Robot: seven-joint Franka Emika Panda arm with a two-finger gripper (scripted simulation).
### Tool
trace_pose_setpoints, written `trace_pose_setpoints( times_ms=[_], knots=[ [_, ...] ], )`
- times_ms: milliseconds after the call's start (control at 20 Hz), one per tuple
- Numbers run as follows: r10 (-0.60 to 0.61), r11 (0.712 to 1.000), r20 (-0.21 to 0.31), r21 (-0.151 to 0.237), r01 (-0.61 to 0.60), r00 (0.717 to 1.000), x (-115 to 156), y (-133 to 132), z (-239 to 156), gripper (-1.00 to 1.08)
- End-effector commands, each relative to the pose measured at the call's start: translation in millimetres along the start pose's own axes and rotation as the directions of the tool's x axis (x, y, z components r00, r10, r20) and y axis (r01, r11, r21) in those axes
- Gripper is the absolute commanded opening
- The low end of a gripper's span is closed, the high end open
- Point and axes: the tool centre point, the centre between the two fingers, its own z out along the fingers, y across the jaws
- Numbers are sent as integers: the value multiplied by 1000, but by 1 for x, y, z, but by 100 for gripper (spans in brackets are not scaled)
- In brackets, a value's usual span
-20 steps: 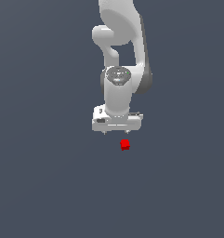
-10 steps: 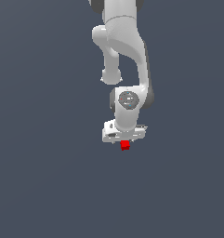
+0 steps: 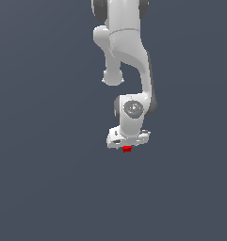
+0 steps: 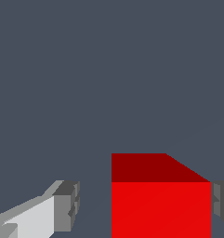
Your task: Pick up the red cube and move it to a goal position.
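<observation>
The white arm [image 3: 126,56] reaches in from the top of the exterior view, folds at a rounded elbow, and drops almost straight down, so its wrist points at the flat grey desk [image 3: 44,188] below. At the bottom of it the tool [image 3: 127,147] hangs low, its broad white body turned a little askew, one end sitting slightly lower than the other.

The red cube [image 3: 127,149] shows just under that body, only a small sliver of bright red peeking out beneath it, roughly at the middle of the tool's width.

From the wrist view the cube [image 4: 161,204] fills much of the space between the two fingers. One finger [image 4: 66,207] stands clearly apart from it, with a strip of grey desk showing in between. The other finger [image 4: 221,204] sits right at the cube's opposite edge; whether it actually touches I cannot tell. So the tool is spread, straddling the cube rather than squeezing it. The cube's top face is bright red, its side face darker.
</observation>
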Motion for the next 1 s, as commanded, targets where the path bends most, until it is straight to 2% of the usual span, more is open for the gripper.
trace_pose_setpoints(
  times_ms=[0,600,950],
  knots=[
    [-1,1000,-1,0,1,1000,1,0,1,-100],
    [-1,1000,-1,0,1,1000,0,0,-1,-100],
    [-1,1000,-1,0,1,1000,-4,9,-20,-100]
  ],
)
